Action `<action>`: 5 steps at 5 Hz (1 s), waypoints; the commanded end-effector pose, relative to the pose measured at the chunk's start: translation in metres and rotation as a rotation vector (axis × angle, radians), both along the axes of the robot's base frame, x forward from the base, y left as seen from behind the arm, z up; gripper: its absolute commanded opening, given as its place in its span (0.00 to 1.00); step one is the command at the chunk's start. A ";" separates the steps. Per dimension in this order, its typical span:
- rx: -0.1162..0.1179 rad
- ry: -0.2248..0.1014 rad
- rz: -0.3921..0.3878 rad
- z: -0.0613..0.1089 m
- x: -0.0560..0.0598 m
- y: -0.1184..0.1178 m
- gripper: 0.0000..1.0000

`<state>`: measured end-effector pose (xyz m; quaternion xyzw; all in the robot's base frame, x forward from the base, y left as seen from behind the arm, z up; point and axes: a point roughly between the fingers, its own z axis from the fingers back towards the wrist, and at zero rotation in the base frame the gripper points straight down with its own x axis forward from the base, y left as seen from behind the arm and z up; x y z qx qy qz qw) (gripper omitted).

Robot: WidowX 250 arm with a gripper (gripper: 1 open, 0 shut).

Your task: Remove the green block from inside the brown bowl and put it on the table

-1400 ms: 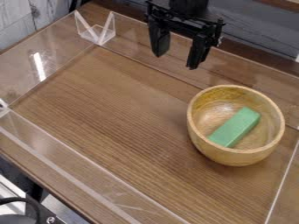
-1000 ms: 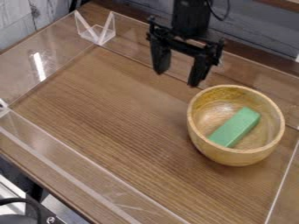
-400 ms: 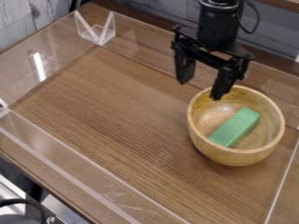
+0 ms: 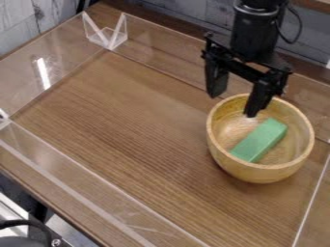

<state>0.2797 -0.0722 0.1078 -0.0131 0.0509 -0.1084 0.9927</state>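
Note:
A bright green block (image 4: 260, 141) lies slanted inside the light-brown wooden bowl (image 4: 227, 154), which stands on the wood-grain table (image 4: 116, 116) at the right. My black gripper (image 4: 240, 93) points down over the bowl's far left rim, its two fingers spread apart and open with nothing between them. One fingertip hangs just above the bowl's inner far edge, a short way up and left of the block. Nothing touches the block.
Clear acrylic walls (image 4: 52, 58) edge the table on the left, front and back. A clear angled acrylic piece (image 4: 106, 31) stands at the far left corner. Dark cables lie outside the near left corner.
The gripper has travelled right and lower in the picture, from over the table's far middle to the bowl's far rim, rolling slightly. It stays open. Bowl and block have not moved.

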 end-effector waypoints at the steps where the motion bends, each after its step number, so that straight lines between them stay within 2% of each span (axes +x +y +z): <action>1: -0.013 -0.040 -0.022 0.007 0.004 -0.009 1.00; 5: -0.028 -0.055 -0.108 -0.003 0.000 -0.041 1.00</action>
